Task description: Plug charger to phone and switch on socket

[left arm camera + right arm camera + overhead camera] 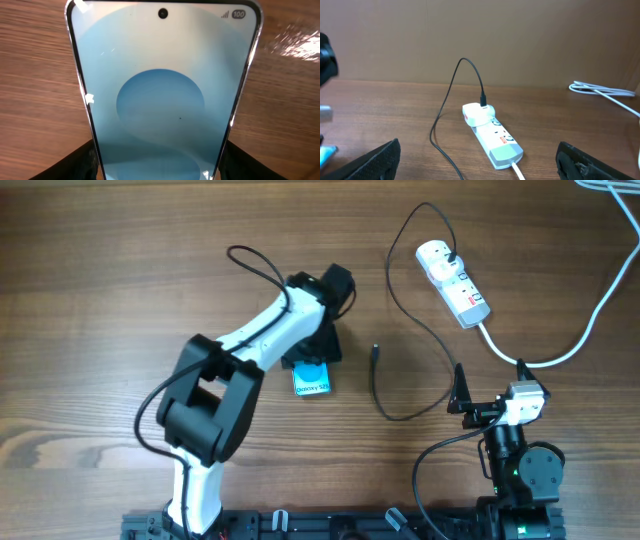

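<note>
The phone (pixel 312 381) is held in my left gripper just above the wood table with its teal-and-white screen up. It fills the left wrist view (pixel 160 90). My left gripper (pixel 314 352) sits over its upper end, and in the left wrist view my left gripper (pixel 160 167) has its fingers pressed against both long edges. The socket (pixel 456 283) lies at the back right, also in the right wrist view (pixel 492 137). The charger cable (pixel 395 300) runs from a white plug (pixel 437 255) in the strip to a loose connector tip (pixel 375 352). My right gripper (pixel 490 388) is open and empty, as the right wrist view (pixel 479 150) shows.
The socket's thick white cord (pixel 590 320) curves off to the back right edge. The black cable loops on the table (pixel 400 416) between the phone and my right gripper. A thin black arm cable (pixel 255 262) arches over the left arm.
</note>
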